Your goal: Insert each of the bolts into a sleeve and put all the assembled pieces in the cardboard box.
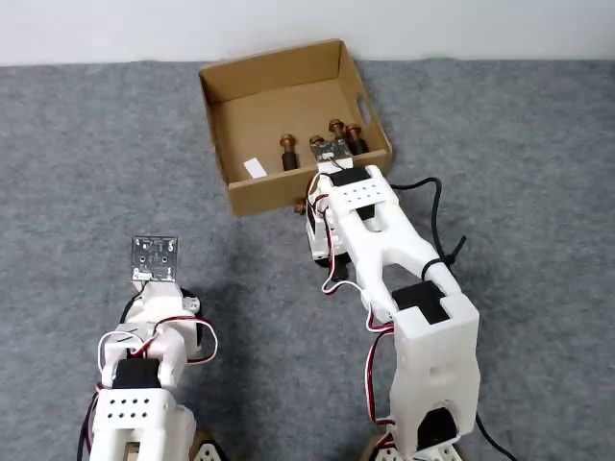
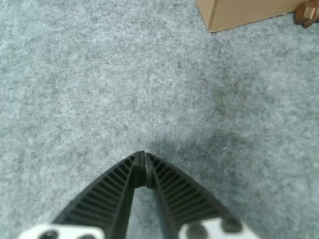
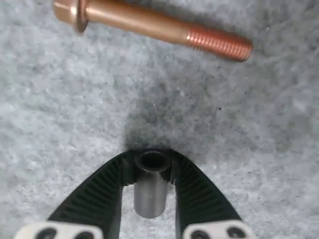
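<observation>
Loose bolt near sleeve in right hand

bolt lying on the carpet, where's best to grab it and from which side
Take the bolt by its smooth shank, between flanged head and thread, probably from straight above, pinching across it. It lies flat on the carpet, so only its long sides are open to a pinch.

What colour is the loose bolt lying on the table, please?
The bolt is copper-coloured, clearest in the right wrist view.
</observation>
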### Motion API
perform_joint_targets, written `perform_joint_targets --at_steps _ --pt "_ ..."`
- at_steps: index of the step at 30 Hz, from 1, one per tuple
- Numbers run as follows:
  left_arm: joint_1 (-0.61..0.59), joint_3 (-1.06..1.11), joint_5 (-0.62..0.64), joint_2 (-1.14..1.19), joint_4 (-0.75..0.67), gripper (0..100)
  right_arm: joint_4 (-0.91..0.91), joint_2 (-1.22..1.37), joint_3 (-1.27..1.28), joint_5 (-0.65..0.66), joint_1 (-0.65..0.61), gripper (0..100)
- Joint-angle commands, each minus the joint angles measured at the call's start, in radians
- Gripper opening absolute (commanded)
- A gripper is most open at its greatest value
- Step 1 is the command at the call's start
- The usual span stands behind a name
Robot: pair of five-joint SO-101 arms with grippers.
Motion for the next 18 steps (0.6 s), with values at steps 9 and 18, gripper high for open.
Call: perform_joint_targets --at_steps 9,18 --pt "-0.002 -0.01 -0.005 -0.012 -0.025 1 0.145 -0.002 -0.034 -0.081 -0.041 8.6" --pt "-0.002 -0.01 -0.005 -0.012 -0.025 1 0.128 -0.012 -0.041 -0.107 -0.048 1.6"
